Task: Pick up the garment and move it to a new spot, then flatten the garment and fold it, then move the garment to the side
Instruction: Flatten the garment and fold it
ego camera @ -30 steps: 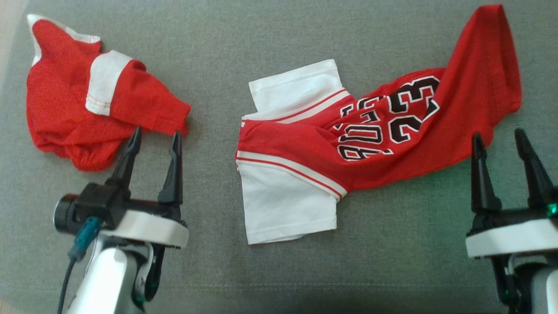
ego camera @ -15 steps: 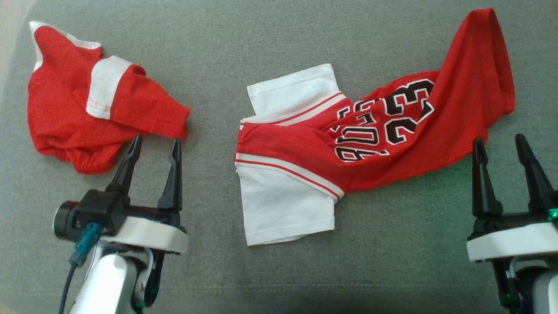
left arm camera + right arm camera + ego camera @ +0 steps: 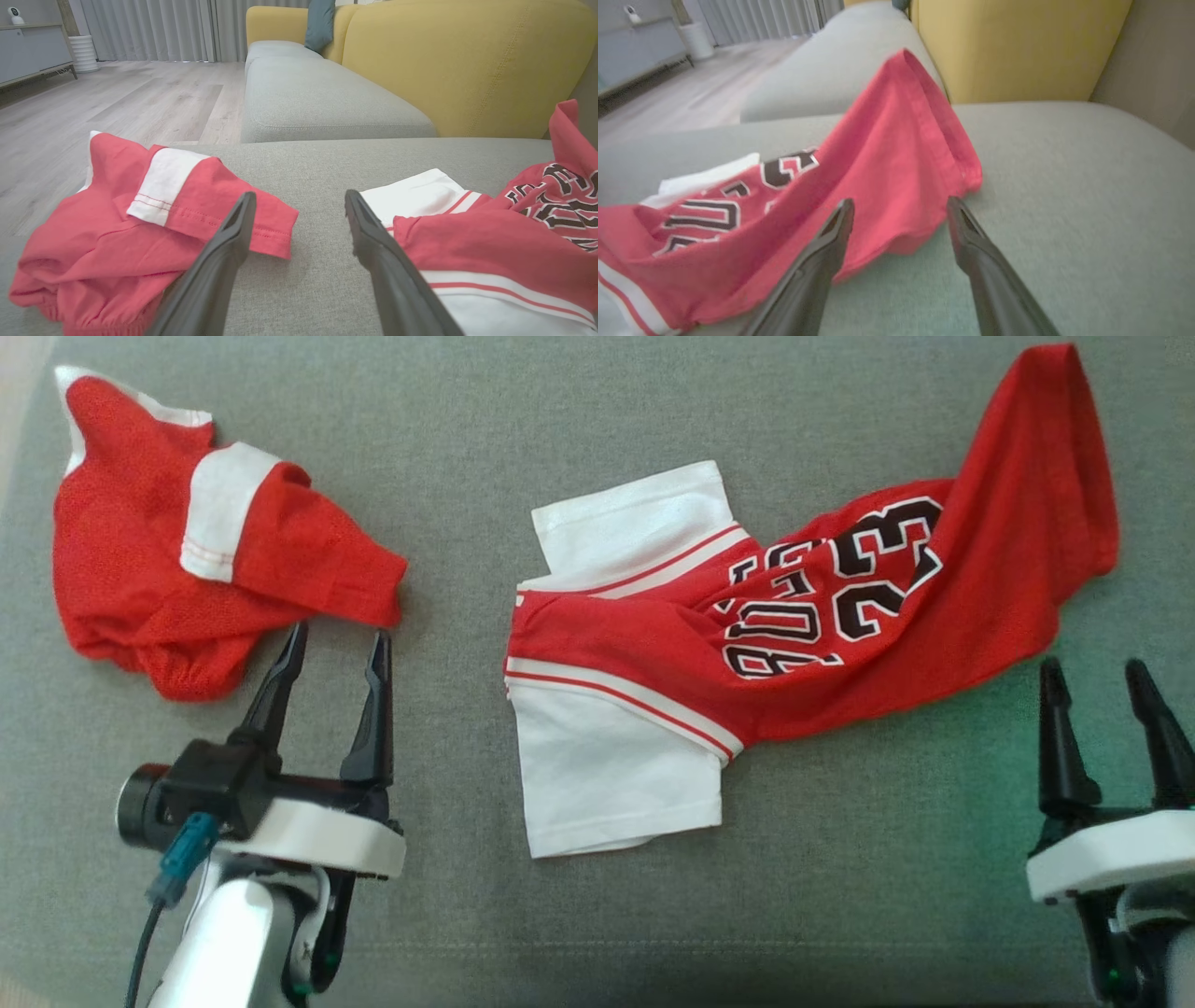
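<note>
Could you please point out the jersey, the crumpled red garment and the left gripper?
jersey (image 3: 810, 621), head view, printed lettering.
crumpled red garment (image 3: 140, 569), head view, red mesh.
left gripper (image 3: 339, 633), head view, between fingertips.

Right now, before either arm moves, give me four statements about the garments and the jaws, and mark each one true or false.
1. The numbered jersey lies bunched on the grey cushion. True.
2. The right jaws are shut on the jersey's hem. False: they stand open and empty, just short of its red edge.
3. A second red garment lies to the robot's left of the jersey. True.
4. The left jaws hold that garment in the air. False: they are open and empty, and it lies on the cushion.
</note>
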Robot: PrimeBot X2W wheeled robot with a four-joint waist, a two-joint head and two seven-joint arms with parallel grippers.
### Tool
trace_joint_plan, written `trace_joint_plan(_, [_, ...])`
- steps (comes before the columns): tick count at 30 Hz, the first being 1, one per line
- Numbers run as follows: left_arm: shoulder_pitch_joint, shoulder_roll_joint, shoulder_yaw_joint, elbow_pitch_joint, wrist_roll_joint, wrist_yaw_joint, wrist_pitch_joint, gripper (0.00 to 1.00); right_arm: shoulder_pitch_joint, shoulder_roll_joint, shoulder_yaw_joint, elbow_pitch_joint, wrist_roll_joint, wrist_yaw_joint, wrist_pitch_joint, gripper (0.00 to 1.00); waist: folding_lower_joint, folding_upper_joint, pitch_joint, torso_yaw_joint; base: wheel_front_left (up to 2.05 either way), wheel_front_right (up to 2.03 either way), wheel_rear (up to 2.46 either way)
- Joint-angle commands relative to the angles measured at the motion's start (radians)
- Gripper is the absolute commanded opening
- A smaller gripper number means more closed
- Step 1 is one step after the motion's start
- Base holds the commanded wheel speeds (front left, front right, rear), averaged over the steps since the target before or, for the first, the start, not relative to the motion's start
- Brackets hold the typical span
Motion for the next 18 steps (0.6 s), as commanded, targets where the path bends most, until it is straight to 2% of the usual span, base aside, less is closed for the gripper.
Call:
trace_joint_plan(1, [-0.035,0.023,0.028,-0.037,-0.005,0.005,-0.001,1.0,-0.02,-0.006,-0.001,-0.01,0.005,-0.001,0.024,1.0,0.0001,0.0,0.017,0.002,0.0,0.0,0.0])
trace_joint_plan(18, [-0.107,0.006,0.009,-0.012,-0.007,-0.016,-0.014,1.0,-0.209,-0.02,-0.064,0.17,0.059,-0.001,0.256,1.0,0.0001,0.0,0.112,0.04,0.0,0.0,0.0])
